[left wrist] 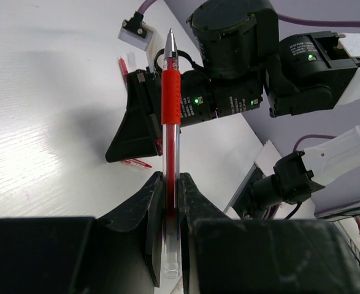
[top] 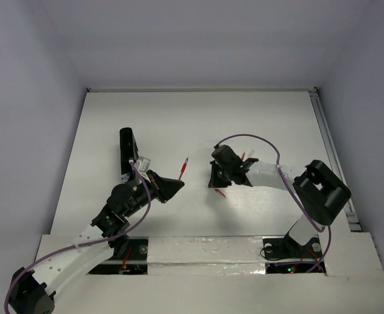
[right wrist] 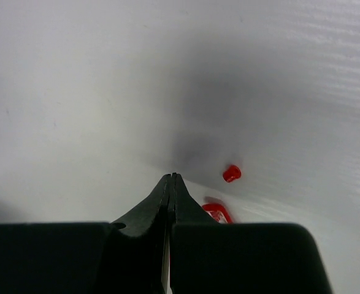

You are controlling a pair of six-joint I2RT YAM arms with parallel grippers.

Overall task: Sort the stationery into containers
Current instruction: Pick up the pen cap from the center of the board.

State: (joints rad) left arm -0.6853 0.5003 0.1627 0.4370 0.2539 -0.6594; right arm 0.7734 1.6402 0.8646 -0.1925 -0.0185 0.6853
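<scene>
My left gripper (top: 174,185) (left wrist: 170,179) is shut on a clear pen with a red grip (left wrist: 170,98) (top: 184,167), which it holds off the table with the tip pointing away from the wrist. The long black box (top: 126,152) lies just left of that gripper. My right gripper (top: 216,178) (right wrist: 170,177) points down at the table with its jaws shut on nothing. A second red pen (top: 220,193) (left wrist: 137,163) lies under it, mostly hidden. One red end of that pen (right wrist: 218,212) shows beside the right finger. A tiny red piece (right wrist: 231,173) lies just past it.
The white table (top: 277,124) has a raised rail (top: 329,150) along its right edge. Both arm bases (top: 290,248) are at the near edge. A purple cable (top: 257,139) loops above the right wrist.
</scene>
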